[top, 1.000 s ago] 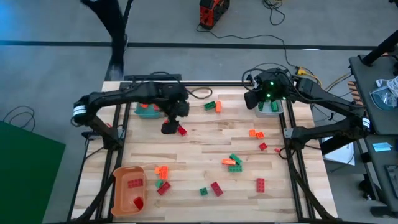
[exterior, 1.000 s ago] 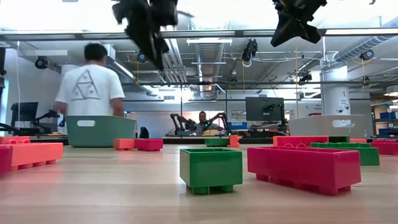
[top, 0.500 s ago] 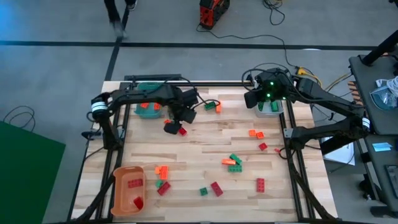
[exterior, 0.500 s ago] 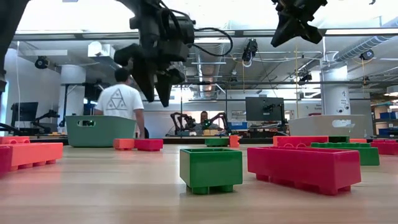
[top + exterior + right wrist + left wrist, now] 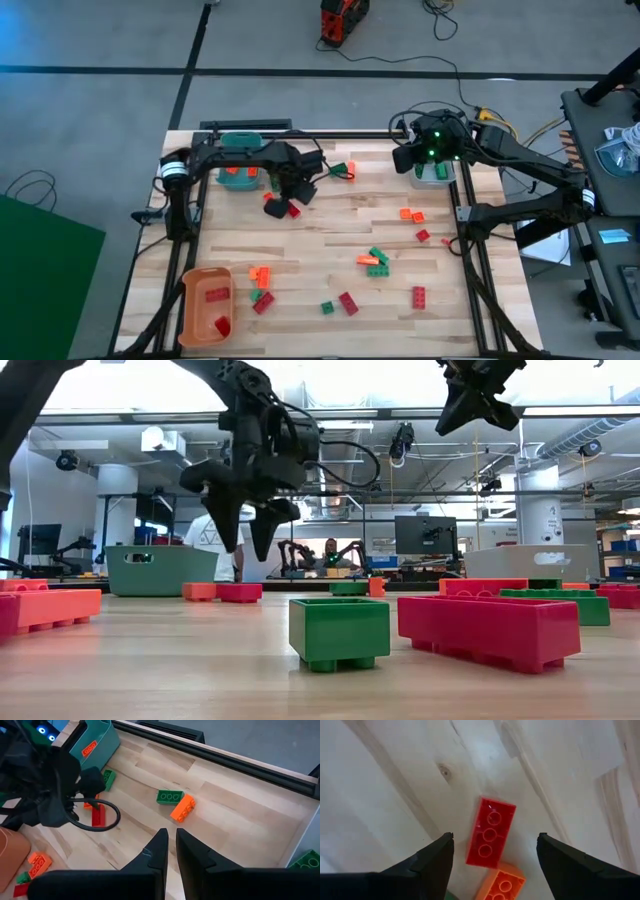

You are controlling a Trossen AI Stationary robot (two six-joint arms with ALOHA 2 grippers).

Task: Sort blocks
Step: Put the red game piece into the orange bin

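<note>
Overall, table [image 5: 300,235]: pale wooden planks with visible grain and a knot, framed by dark rails.
Orange bin [image 5: 205,305]: smooth rounded plastic tub at the near-left corner, with red blocks [image 5: 217,294] inside.
Teal bin [image 5: 240,170]: rectangular plastic at the far left, holding an orange piece; in the low view its flat wall with a handle slot shows [image 5: 160,570].
Left gripper [image 5: 277,205]: dark, hanging just right of the teal bin, fingers spread wide apart and holding nothing; the low view shows it clear of the tabletop [image 5: 245,525].
Red block [image 5: 293,210]: upturned oblong lying flat on the wood under the left gripper; the left wrist view shows three round hollow tubes along its underside [image 5: 490,832] between the parted fingers, and an orange block [image 5: 501,884] touching its end.
Scattered blocks: red, orange and green bricks across the middle and near side, among them a green-and-orange pair [image 5: 378,262]; up close in the low view, a green brick [image 5: 339,632] and a long red brick [image 5: 488,628].
Right gripper [image 5: 417,157]: raised over the grey bin [image 5: 435,172] at the far right, fingers nearly together with only a thin slit, empty; its wrist view shows a green block and an orange block [image 5: 182,807] touching on the far side.
</note>
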